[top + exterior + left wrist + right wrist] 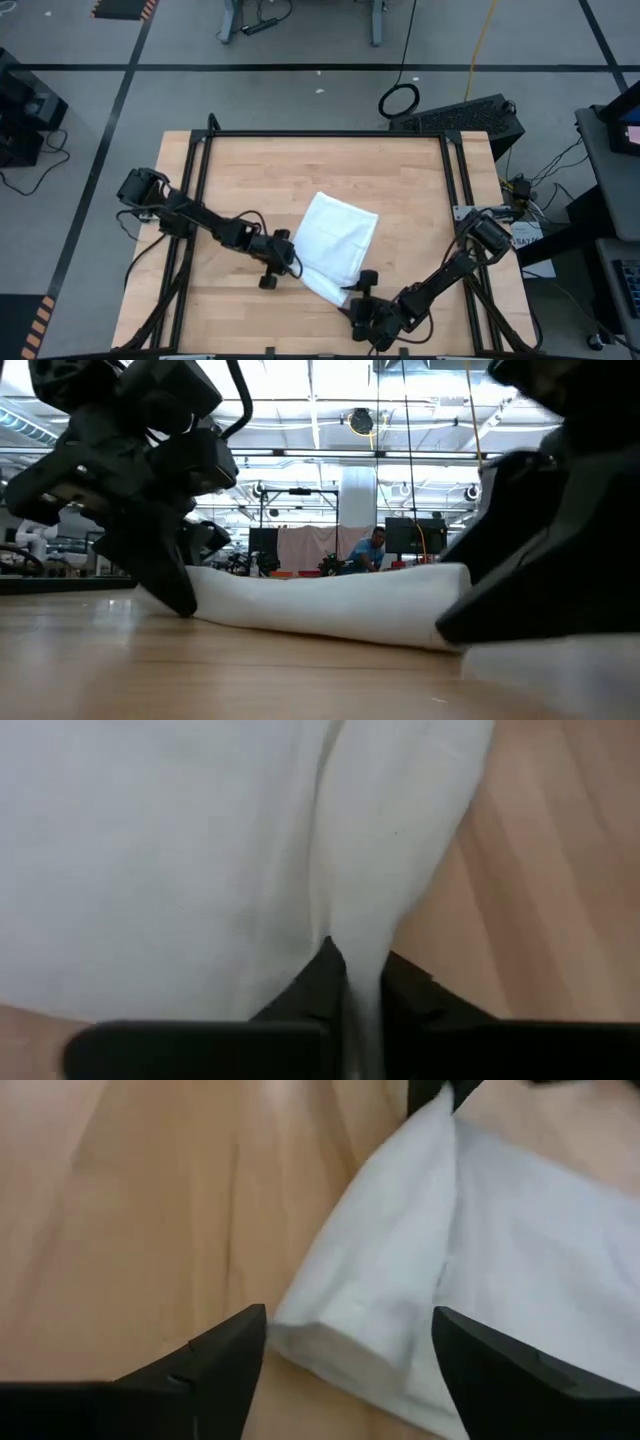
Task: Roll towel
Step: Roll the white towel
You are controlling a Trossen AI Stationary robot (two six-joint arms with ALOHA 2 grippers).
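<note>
One towel (335,245), one table (400,180), two arms, one person (374,547) in background.

Wooden desk (240,160) with a white towel (335,240) laid on it

A pale wood-plank desk edged by a dark metal frame (330,133) is seen from above. Directly on the boards, the towel is spread partly folded, set toward the desk's near edge and a little to the right of its middle. One thick rolled or folded edge of the towel is turned toward the near left corner. The boards around the towel on its far side are left bare.
</note>
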